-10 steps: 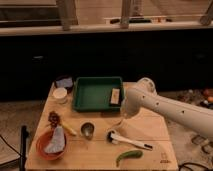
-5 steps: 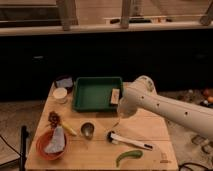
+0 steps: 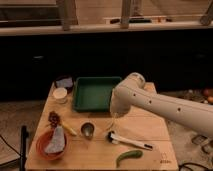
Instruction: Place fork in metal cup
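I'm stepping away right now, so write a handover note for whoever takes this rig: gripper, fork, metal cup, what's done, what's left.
Gripper: at the arm's tip, just in front of the green tray, right of the metal cup.
Fork: probably the thin grey sliver right under the gripper; I cannot confirm it is held.
Done: fork not yet in the cup.
Left: bring it over the cup and release.

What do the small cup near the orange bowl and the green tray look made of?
The metal cup looks like shiny steel, with pale glints on its rim. The tray is matte green, probably plastic. The pincer hangs just past the tray's near edge.
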